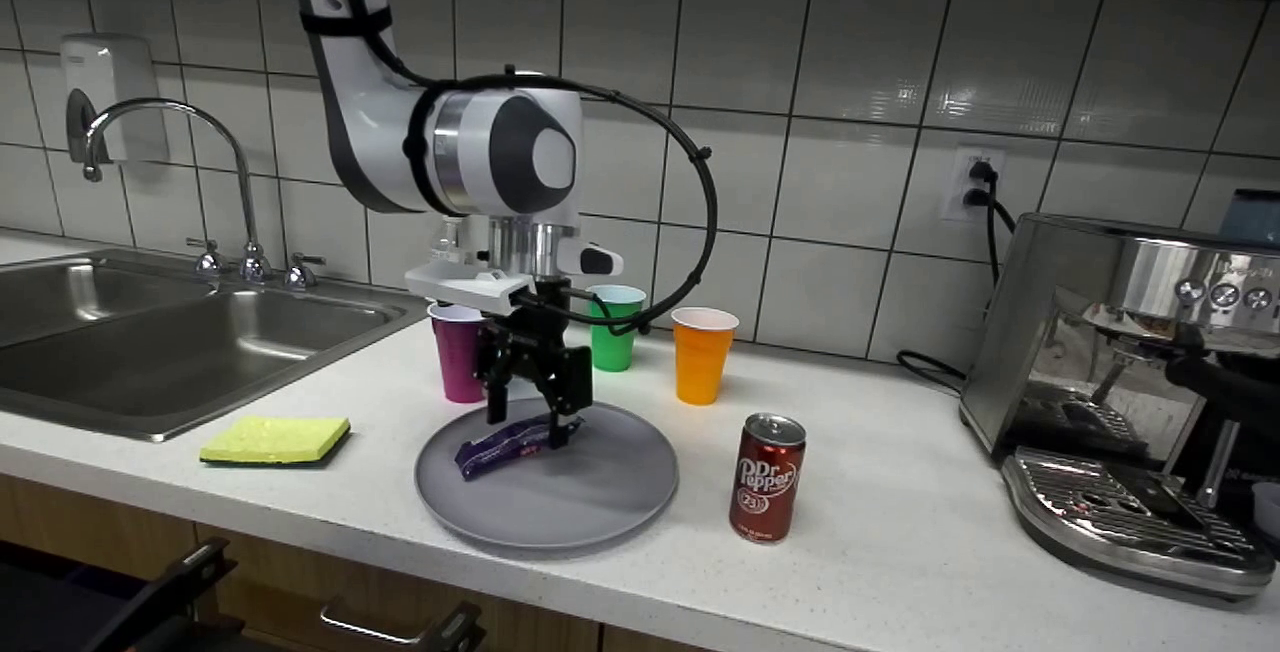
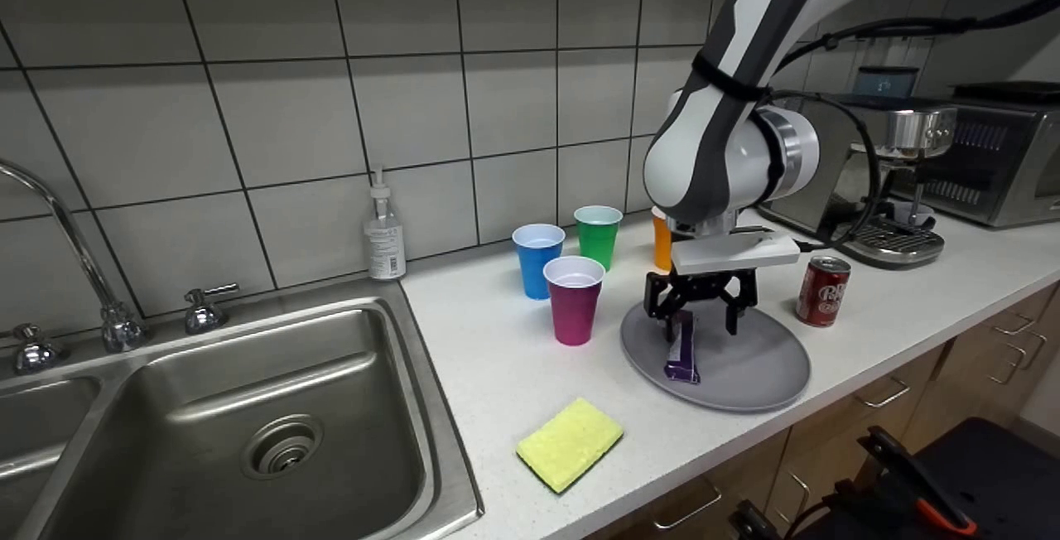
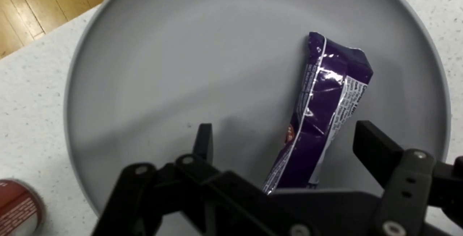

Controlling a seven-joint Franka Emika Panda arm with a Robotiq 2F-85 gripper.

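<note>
Over the gray plate, our gripper, jaws parted, is straddling the purple-wrapped snack bar; pinching off-center could skid it.

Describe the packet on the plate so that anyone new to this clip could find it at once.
On the white counter beside the sink, a round gray plate sits between the sponge and the can. The packet lies on it, below the open gripper. It is long, glossy and dark purple, and unlike the upright magenta cup nearby, it lies flat.
</note>
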